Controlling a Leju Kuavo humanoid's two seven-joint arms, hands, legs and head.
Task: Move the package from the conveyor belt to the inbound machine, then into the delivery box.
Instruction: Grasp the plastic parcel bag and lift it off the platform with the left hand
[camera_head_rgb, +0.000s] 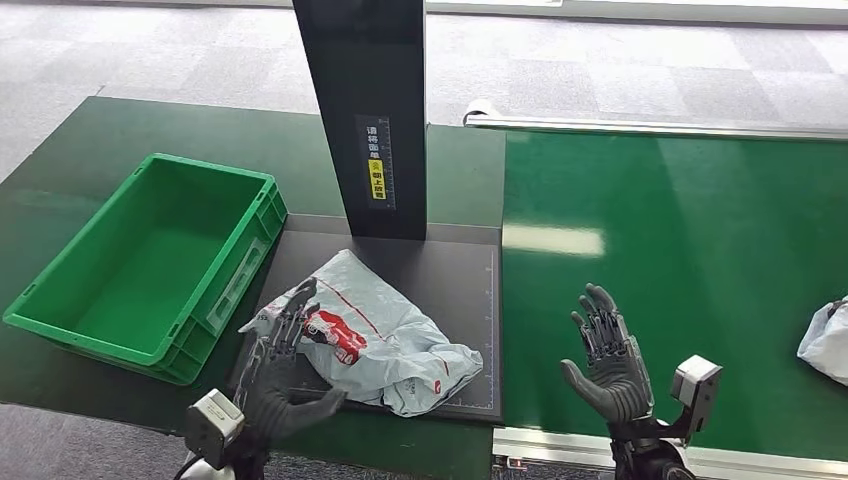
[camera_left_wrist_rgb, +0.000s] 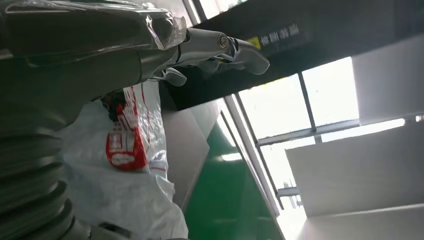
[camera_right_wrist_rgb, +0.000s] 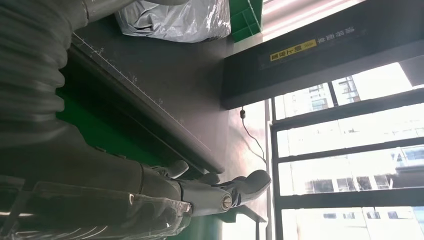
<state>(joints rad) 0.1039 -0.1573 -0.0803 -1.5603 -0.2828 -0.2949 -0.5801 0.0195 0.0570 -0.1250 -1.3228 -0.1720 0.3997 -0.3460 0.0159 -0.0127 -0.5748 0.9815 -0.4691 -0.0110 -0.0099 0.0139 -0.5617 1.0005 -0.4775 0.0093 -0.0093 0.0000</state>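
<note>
You see two dark grey hands, the left hand (camera_head_rgb: 285, 365) and the right hand (camera_head_rgb: 608, 358), each with slim black segmented fingers and a thicker grey thumb. At each wrist sits a small silver-grey camera box. Close up, you see ribbed grey covers, a round screw head and clear plastic wrap.

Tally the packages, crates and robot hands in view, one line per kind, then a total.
Packages: 2, one on the dark platform, one at the belt's right edge
Green crates: 1
Robot hands: 2, left hand, right hand
Total: 5
</note>
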